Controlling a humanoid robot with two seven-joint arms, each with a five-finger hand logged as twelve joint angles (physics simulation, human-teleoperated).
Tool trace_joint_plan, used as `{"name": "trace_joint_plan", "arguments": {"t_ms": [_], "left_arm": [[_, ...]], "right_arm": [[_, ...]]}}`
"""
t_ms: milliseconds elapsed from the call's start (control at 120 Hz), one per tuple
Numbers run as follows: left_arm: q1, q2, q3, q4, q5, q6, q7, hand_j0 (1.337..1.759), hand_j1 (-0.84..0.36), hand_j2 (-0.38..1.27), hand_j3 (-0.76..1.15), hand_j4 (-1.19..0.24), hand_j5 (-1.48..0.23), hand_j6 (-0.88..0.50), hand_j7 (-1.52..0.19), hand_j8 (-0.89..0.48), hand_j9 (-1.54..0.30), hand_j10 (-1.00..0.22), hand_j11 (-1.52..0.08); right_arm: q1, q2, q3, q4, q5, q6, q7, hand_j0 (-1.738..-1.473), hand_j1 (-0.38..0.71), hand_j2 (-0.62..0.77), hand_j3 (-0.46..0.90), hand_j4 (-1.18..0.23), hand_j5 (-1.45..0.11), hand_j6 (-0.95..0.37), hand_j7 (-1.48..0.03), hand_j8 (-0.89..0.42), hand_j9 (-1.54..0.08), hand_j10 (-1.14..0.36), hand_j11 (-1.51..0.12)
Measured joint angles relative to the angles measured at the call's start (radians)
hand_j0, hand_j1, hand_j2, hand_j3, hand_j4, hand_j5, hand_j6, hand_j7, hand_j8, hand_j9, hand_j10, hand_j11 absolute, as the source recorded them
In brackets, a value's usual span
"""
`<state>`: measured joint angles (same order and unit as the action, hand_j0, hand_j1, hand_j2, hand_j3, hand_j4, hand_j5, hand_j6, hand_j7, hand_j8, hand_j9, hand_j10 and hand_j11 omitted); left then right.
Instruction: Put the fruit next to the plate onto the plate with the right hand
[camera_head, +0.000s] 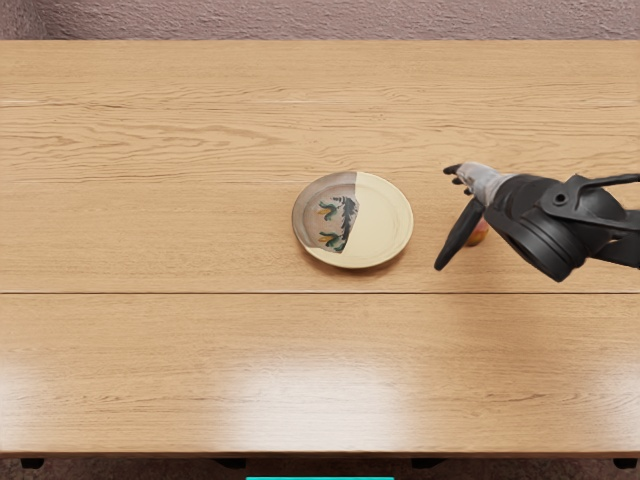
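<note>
Mostly hidden, the fruit (481, 235) shows no readable axis; right hand (476, 200) above it, fingers (462, 229) spread, gripping nothing

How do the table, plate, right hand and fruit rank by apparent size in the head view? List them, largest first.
1. table
2. plate
3. right hand, possibly nearer the camera, so its rank against the plate is unsure
4. fruit, mostly hidden behind the hand; only a sliver shows

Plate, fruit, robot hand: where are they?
plate (385, 218), head view, its plain cream half.
fruit (481, 236), head view, orange bit peeking behind the hand.
right hand (474, 197), head view, middle of the hand.
</note>
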<state>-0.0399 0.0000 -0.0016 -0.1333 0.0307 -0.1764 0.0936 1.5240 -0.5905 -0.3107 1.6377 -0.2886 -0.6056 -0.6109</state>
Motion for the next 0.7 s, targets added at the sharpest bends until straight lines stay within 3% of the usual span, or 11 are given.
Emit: {"name": "trace_joint_plan", "arguments": {"t_ms": [467,700], "left_arm": [[0.000,0.000,0.000,0.000,0.000,0.000,0.000,1.658,0.07,0.05,0.00,-0.23,-0.30,-0.23,-0.30,-0.23,-0.30,-0.23,-0.30],[0.000,0.000,0.000,0.000,0.000,0.000,0.000,1.658,0.07,0.05,0.00,-0.23,-0.30,-0.23,-0.30,-0.23,-0.30,-0.23,-0.30]], "right_arm": [[0.072,0.056,-0.159,-0.021,-0.001,-0.005,0.000,-1.658,-0.29,-0.01,0.00,-0.05,-0.07,-0.05,-0.07,-0.05,-0.07,-0.05,-0.07],[0.072,0.072,-0.188,-0.062,-0.009,-0.005,0.000,-1.658,-0.15,-0.03,0.00,-0.17,-0.22,-0.17,-0.22,-0.17,-0.22,-0.17,-0.22]]}}
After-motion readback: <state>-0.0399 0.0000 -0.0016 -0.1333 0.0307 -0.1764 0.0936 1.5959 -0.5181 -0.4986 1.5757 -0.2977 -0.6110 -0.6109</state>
